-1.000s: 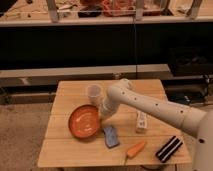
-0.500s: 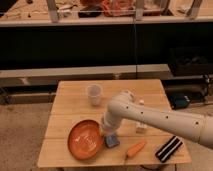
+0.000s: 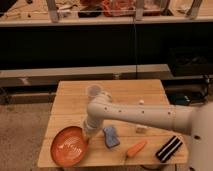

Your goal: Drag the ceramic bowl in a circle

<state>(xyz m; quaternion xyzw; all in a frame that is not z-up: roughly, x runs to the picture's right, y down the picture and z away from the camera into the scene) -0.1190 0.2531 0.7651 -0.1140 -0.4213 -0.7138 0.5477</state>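
One second is enough for the ceramic bowl (image 3: 70, 146) to have travelled a good way. It has slid from the middle of the surface (image 3: 142, 95), first toward the front edge and then sideways. It now sits in the front-left corner as the camera sees it, with its rim very near the surface's front edge. The arm has swung with it. The gripper (image 3: 89, 130) is low at the bowl's upper right rim, between the bowl and the blue sponge (image 3: 111, 136). Whether the gripper is clamped on the rim or only pressing against it cannot be told from here.

The white cup (image 3: 93, 92) has stayed behind near the back of the surface and is now well apart from the bowl. The carrot (image 3: 136, 148), the black block (image 3: 168, 148) and the small white piece (image 3: 141, 129) have not shifted.

The path so far bends like an arc rather than running straight, so the circle seems to be under way, perhaps a third done. With the bowl this close to the corner, the next stretch likely needs to curve back toward the rear of the surface, or the bowl could tip over the edge.
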